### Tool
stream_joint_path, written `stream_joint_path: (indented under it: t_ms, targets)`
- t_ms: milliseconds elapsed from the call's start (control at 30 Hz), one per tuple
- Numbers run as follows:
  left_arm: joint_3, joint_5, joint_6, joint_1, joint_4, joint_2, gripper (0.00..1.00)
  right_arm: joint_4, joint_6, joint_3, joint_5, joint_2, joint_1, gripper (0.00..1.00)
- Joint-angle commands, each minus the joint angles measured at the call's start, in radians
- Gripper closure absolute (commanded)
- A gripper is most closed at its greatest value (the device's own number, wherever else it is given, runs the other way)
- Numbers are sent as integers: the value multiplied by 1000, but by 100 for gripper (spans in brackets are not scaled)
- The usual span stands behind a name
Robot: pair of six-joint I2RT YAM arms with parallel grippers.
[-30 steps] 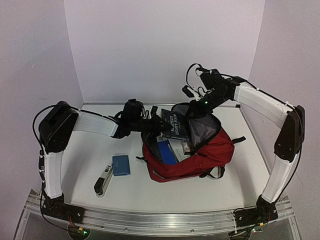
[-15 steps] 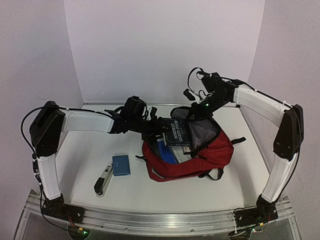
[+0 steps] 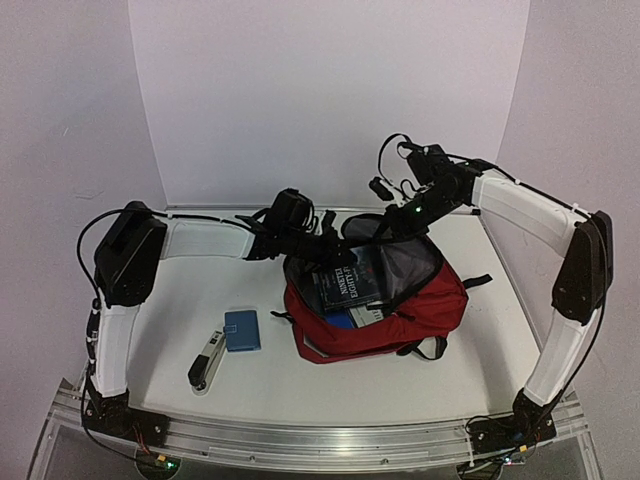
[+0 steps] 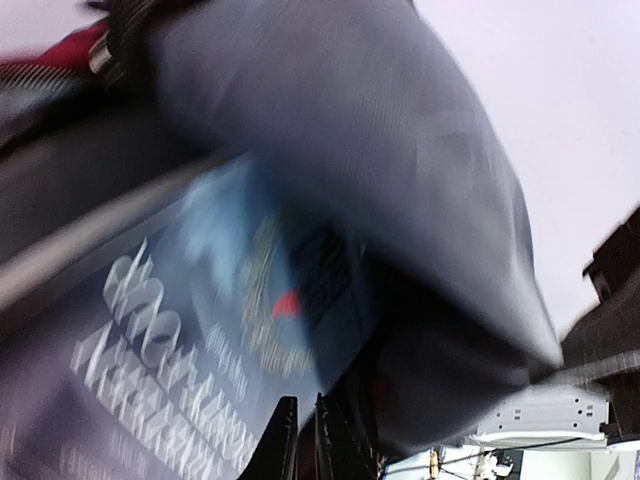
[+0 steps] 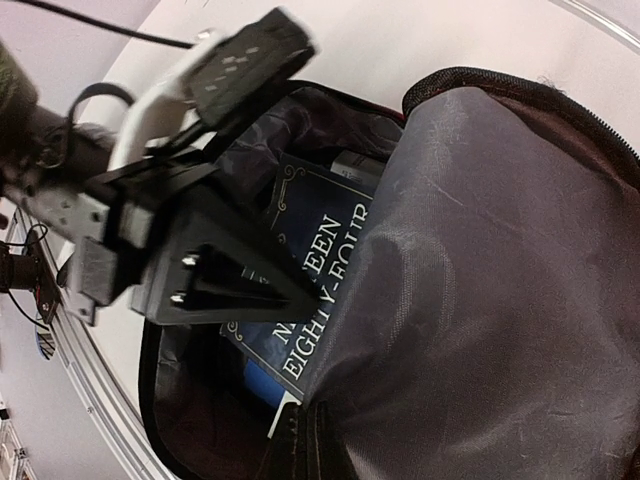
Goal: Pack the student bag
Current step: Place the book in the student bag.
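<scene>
The student bag (image 3: 425, 300), dark red with grey lining (image 5: 480, 280), lies open mid-table. A dark blue book (image 3: 345, 282) titled Nineteen Eighty-Four rests inside its mouth, half under the raised flap. My left gripper (image 3: 328, 250) reaches into the opening from the left. Its fingers are shut together into a wedge whose tip lies on the book's cover (image 5: 330, 240). The left wrist view is blurred, with the book (image 4: 180, 330) close under the left gripper (image 4: 303, 405). My right gripper (image 5: 312, 425) is shut on the flap's edge and holds it up.
A small blue case (image 3: 242, 330) and a silver-and-black stapler (image 3: 207, 360) lie on the table left of the bag. A lighter blue book (image 3: 335, 315) and white paper sit in the bag beneath the dark book. Black straps (image 3: 478, 280) trail to the bag's right.
The dark blue book went from upright in my left gripper to lying lower inside the bag. My left gripper let it go, shut again and moved right into the opening. The right gripper kept its hold.
</scene>
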Motion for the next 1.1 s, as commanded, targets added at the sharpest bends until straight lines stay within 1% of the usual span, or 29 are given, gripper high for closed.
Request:
stream_joint_path:
  t_ms: [0, 33, 100, 200, 267, 400, 567, 733, 833, 933, 1067]
  targets:
    - [108, 28, -5, -2, 31, 28, 80, 33, -12, 36, -16, -36, -12, 100]
    - [89, 10, -5, -2, 24, 6, 72, 32, -16, 34, -9, -38, -16, 100]
    - [20, -56, 6, -1, -14, -73, 58, 32, -23, 23, -1, -45, -17, 100]
    - [-73, -163, 35, -1, -125, -194, 43, 34, -28, -1, -4, -56, -18, 100]
    - [-130, -228, 38, -1, -208, -252, 36, 33, -26, -14, -7, -56, -18, 100]
    - [-210, -265, 22, -1, -276, -309, 27, 34, -22, -21, -17, -50, -18, 100]
    - [-225, -213, -6, -1, -239, -252, 21, 33, -15, -13, -26, -45, -18, 100]
    - [-181, -183, -14, 0, -213, -172, 22, 33, -15, -14, -23, -47, -18, 100]
    - [-150, -168, -6, -1, -195, -139, 27, 33, -16, -15, -23, -50, -18, 100]
    - [-108, -136, 14, -5, -174, -99, 36, 33, -17, -15, -25, -47, -18, 100]
    - [-51, -57, 47, -22, -91, -70, 56, 34, -17, -7, -25, -41, -17, 100]
